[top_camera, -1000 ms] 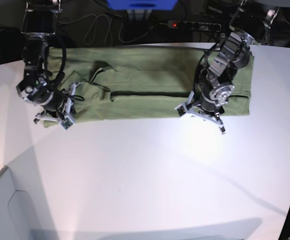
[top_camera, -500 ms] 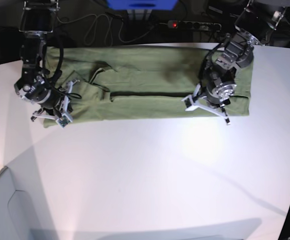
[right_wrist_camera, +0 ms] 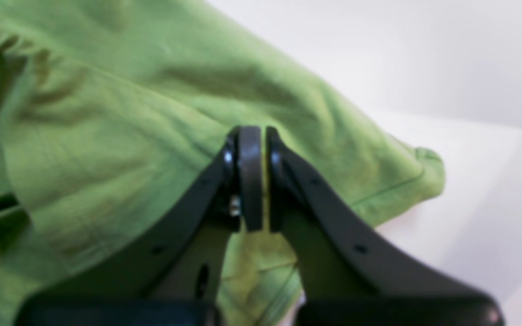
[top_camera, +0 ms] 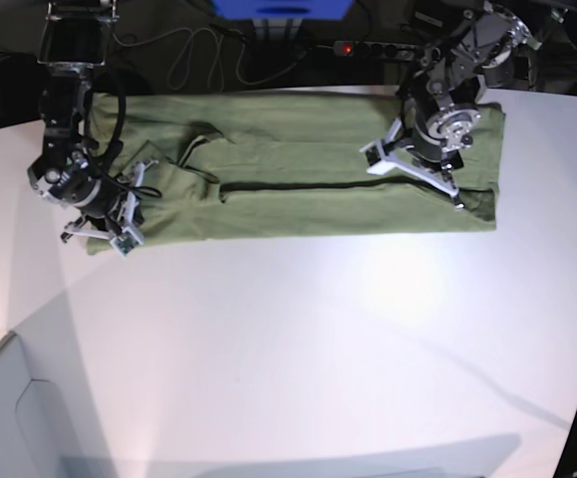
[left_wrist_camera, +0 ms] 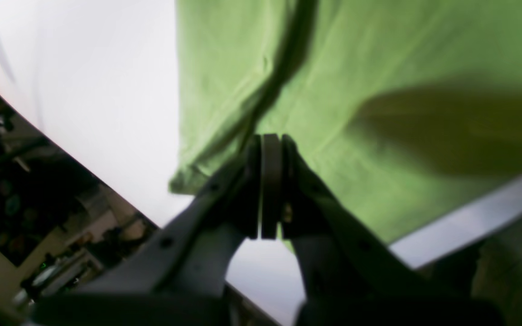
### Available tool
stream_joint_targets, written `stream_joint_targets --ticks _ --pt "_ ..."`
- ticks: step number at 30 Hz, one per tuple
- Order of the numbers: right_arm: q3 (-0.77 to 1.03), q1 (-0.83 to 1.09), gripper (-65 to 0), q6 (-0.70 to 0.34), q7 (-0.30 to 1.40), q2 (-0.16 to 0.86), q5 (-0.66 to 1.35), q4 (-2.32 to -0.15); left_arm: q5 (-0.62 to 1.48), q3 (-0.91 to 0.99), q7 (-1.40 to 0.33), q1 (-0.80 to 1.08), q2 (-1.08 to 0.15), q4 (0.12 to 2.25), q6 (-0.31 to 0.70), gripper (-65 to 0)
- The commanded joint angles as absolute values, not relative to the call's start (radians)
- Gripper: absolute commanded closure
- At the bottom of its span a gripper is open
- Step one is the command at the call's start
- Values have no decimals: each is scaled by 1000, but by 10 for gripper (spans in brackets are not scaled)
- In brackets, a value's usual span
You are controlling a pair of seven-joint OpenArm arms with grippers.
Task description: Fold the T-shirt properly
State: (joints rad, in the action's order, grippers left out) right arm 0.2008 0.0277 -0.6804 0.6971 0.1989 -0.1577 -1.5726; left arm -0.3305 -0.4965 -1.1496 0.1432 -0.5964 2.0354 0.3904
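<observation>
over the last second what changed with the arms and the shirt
The left gripper pulled back from the T-shirt's near edge toward the far side of the table, rising over the cloth, jaws shut and empty. The right gripper shifted only slightly at the sleeve end, also shut. The T-shirt kept its long folded shape.

No readable text, label, brand, number or sign is found in any view; nothing legible is seen on the T-shirt [top_camera: 298, 164], and both wrist views are blurred.
</observation>
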Motion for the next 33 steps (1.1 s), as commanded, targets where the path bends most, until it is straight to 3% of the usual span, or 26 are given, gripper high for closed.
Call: stream_joint_targets --ticks 1,6,10,19,33 --pt "203 4 0 -698 676 206 -145 -1589 -341 -473 -1150 143 -605 2060 386 0" --pt "202 2 0 -698 676 206 -145 -1587 -335 -285 -1099 150 -570 2048 386 0" --pt "200 4 0 -698 676 205 -145 -1586 -334 -191 -1064 50 -529 1965 386 0" --pt "199 7 0 -698 677 205 -148 -1586 -222 -194 -1059 -150 -481 1618 386 0" --pt "200 19 0 -698 677 205 -148 -1589 -174 -381 -1064 -170 -516 1587 386 0"
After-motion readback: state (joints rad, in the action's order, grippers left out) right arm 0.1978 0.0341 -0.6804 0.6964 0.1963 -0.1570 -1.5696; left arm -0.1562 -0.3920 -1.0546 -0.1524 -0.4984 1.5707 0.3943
